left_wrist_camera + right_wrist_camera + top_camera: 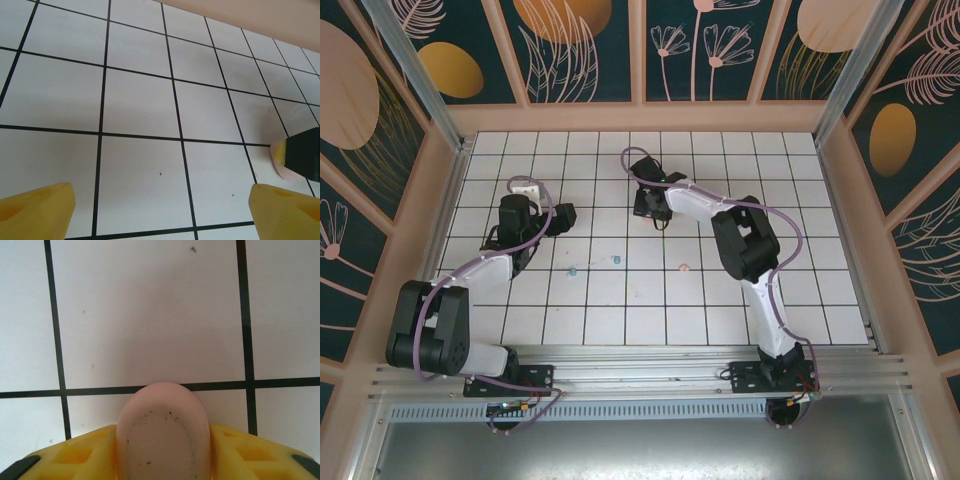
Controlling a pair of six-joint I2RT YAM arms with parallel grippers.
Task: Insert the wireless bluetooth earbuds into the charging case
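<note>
Earbuds, tiny teal and pink plastic nubs, none inserted; our right end effector clamps the rounded pink plastic case, left end effector apart.

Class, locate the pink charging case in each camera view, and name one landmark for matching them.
Top external: mid-table, largely hidden under the right gripper.
Left wrist: pink case at the right edge, against a yellow-and-black finger.
Right wrist: the case bottom centre, clamped between yellow fingers.
Landmark: the black tile grid lines.
</note>
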